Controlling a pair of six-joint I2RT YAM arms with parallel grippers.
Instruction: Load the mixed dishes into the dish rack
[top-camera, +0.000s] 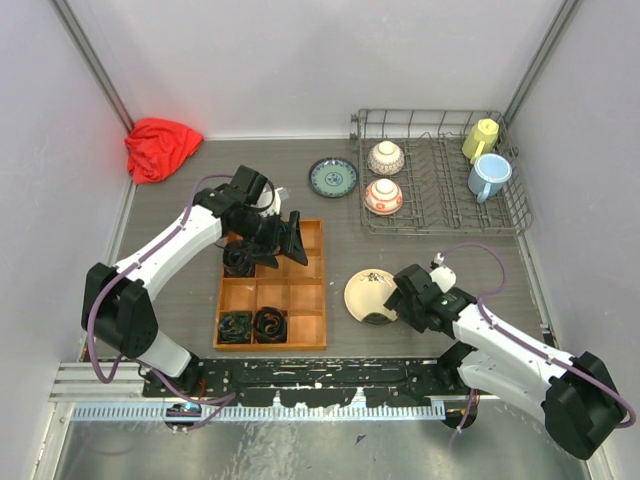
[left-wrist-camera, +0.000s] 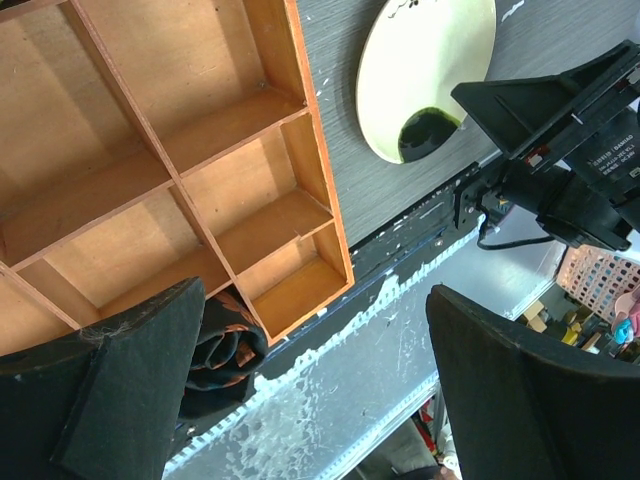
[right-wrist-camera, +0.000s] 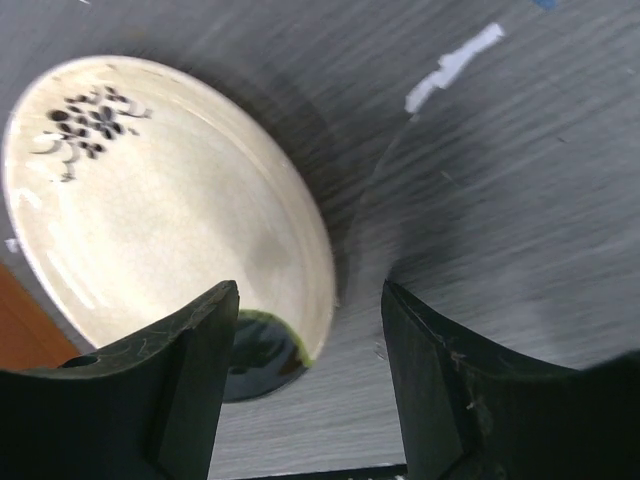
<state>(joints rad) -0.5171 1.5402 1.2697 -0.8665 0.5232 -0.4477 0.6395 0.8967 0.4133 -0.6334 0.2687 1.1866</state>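
Far back-left of left gripper (top-camera: 285, 243), red cloth (top-camera: 160, 148) in the corner. Left gripper spread wide, empty, above right edge of wooden tray (top-camera: 303, 296); open table (top-camera: 335, 250) alongside. Cream plate (right-wrist-camera: 150, 200) beneath right gripper (right-wrist-camera: 308, 300), fingers parted astride its rim, contact unclear. Beyond, teal plate (top-camera: 333, 177) beside dish rack (top-camera: 440, 218) with two bowls (top-camera: 386, 157), mug (top-camera: 481, 138), cup (top-camera: 489, 176). Grey tabletop, white walls (top-camera: 300, 60) close.
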